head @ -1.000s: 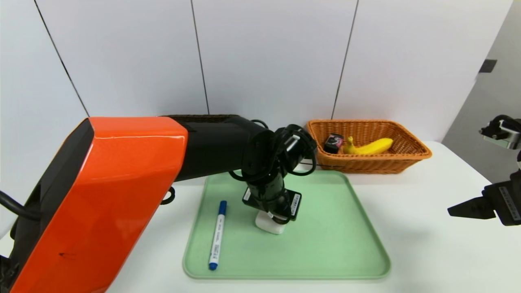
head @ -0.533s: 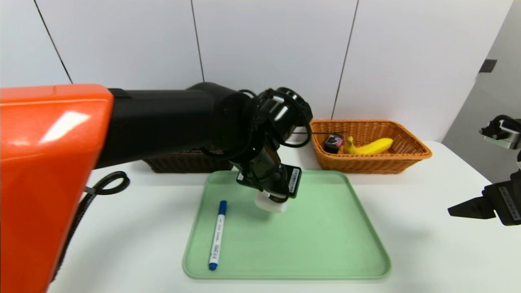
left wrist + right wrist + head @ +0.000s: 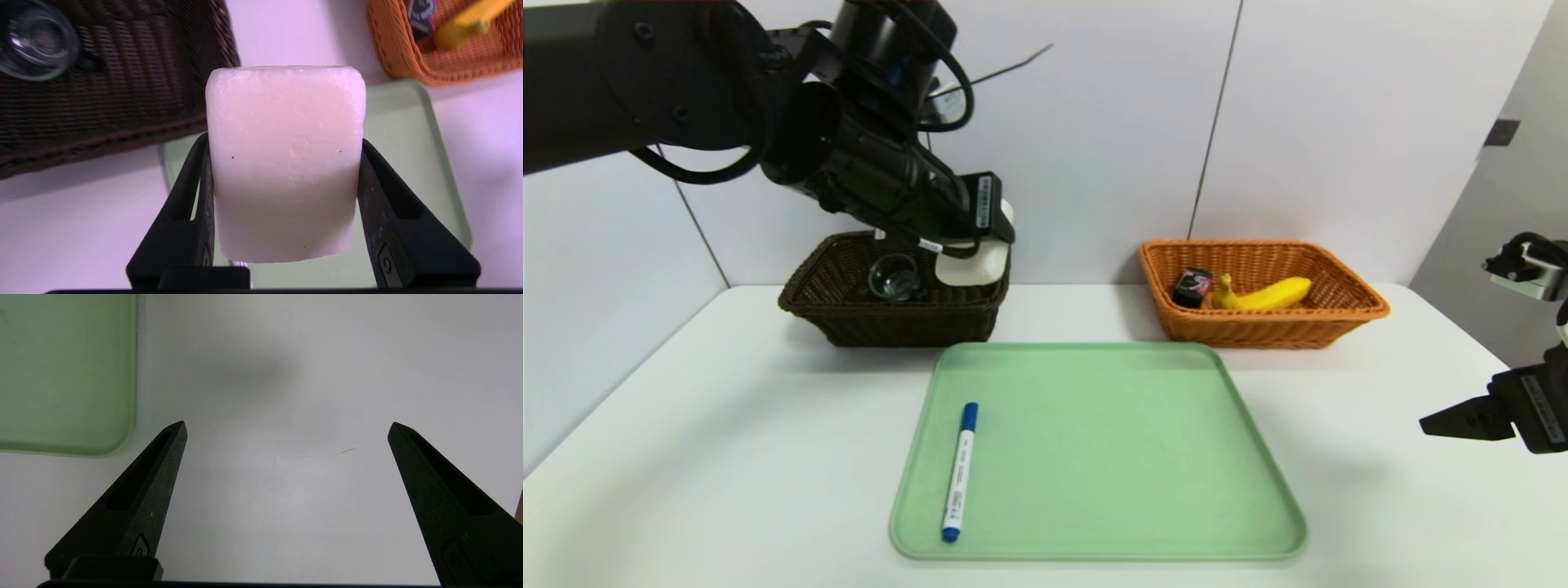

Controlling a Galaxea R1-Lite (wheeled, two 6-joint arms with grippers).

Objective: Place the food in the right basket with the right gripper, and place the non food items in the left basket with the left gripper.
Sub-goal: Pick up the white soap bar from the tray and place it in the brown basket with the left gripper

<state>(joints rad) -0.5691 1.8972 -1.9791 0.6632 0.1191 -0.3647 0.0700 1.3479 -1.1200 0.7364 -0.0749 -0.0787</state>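
My left gripper [image 3: 968, 260] is shut on a white bar of soap [image 3: 972, 268] and holds it in the air over the near right corner of the dark brown left basket [image 3: 890, 325]. In the left wrist view the soap [image 3: 286, 163] sits squeezed between both fingers [image 3: 202, 192]. A blue-capped white marker [image 3: 958, 474] lies on the left side of the green tray [image 3: 1135, 457]. The orange right basket [image 3: 1258, 331] holds a banana [image 3: 1270, 294] and a small black packet [image 3: 1194, 286]. My right gripper [image 3: 1437, 425] hangs open and empty over bare table at the far right.
A clear glass object [image 3: 894, 278] lies inside the dark basket, also seen in the left wrist view [image 3: 36, 45]. Both baskets stand against the back wall. The tray corner [image 3: 65, 375] shows in the right wrist view, to one side of the open fingers [image 3: 163, 457].
My left arm has lifted the soap off the tray and carried it up, back and left to above the dark basket. The right arm has not moved.
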